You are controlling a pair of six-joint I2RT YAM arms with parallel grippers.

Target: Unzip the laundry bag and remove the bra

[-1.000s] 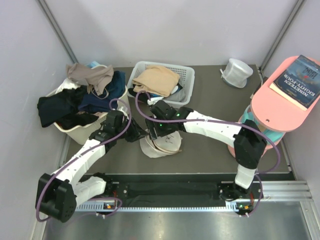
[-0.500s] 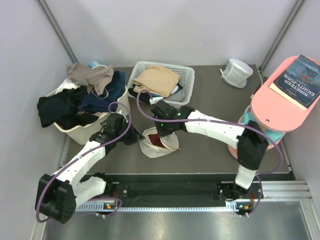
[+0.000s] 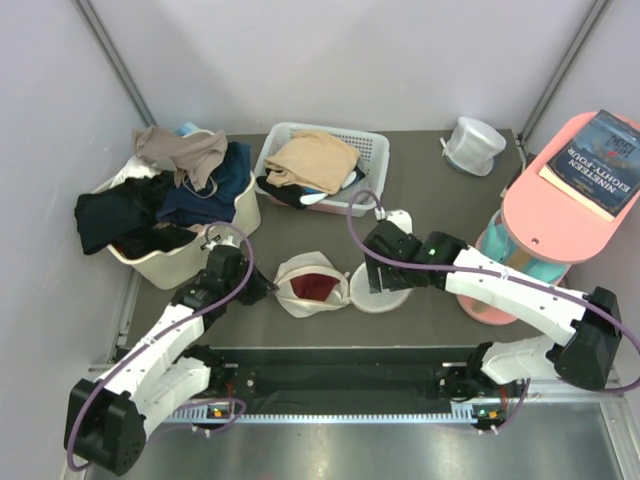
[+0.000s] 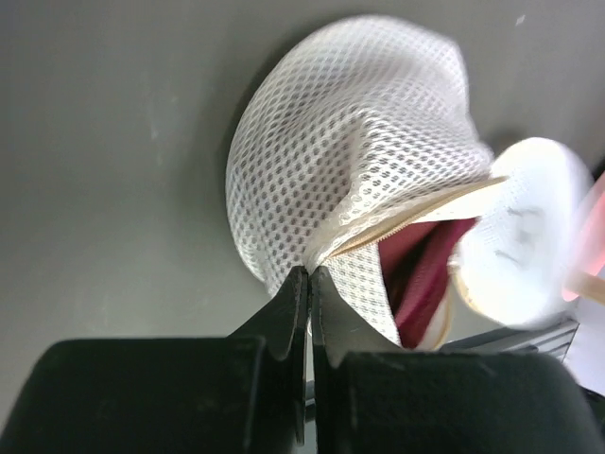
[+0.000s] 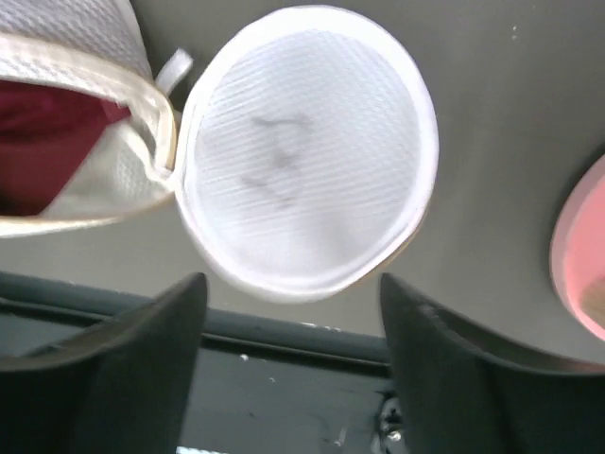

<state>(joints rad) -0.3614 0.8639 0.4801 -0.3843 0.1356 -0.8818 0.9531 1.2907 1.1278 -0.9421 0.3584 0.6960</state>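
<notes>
Laundry bag: on the table, near side of the white basket, unzipped, round base folded out rightward.
Bra: dark red, inside the gaping bag.
Left gripper: near-left of the basket, pinched tight on the bag's mesh edge.
Right gripper: near-right of the basket, fingers spread wide over the base, holding nothing.

laundry bag: pale beige-white honeycomb mesh, tan zip edging. Its round base: white fine weave, faint grey smudge. bra inside: dark red. Table: dark grey-brown. Basket: white lattice; garment on top beige. Bin: cream; clothes in it navy, black, tan. Side table: pink. Book: dark blue, pale lettering. Rear pouch: greyish-white. Cables: purple.
</notes>
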